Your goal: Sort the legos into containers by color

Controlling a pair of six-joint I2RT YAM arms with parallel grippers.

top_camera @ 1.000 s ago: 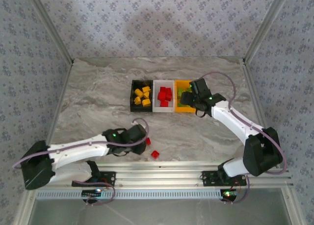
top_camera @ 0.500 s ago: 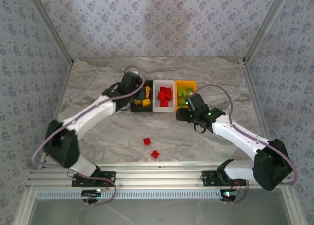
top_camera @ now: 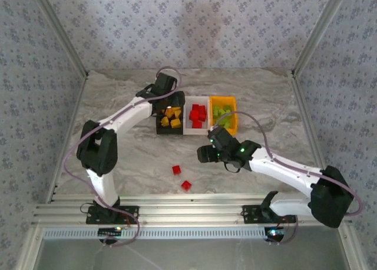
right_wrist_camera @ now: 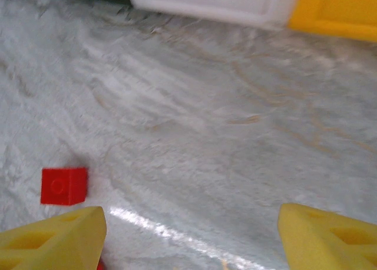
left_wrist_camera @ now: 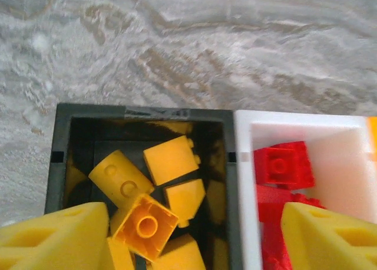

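Legos (top_camera: 171,117) filled a left-right row: yellow in the black bin (left_wrist_camera: 63,164), red in the white bin (left_wrist_camera: 306,121), green in the orange bin (top_camera: 224,98). Two red bricks (top_camera: 176,170) lay loose on the table (top_camera: 129,158). The left gripper (left_wrist_camera: 191,234) and right gripper (right_wrist_camera: 188,234) gaped, empty.

My worktop (top_camera: 121,155) is a grey marbled slab with paler veins running across it, and it carries a streak of glare towards its near side. At its far middle three bins stand on it in a row, joined side to side: the black bin (top_camera: 169,130) on the left, the white bin (top_camera: 197,131) in the middle, the orange bin (top_camera: 224,98) on the right. Nearer to me, well apart from the bins, a red brick (top_camera: 176,170) lies on the bare surface, with a second red brick (top_camera: 187,185) just beside it to the near right, not touching it
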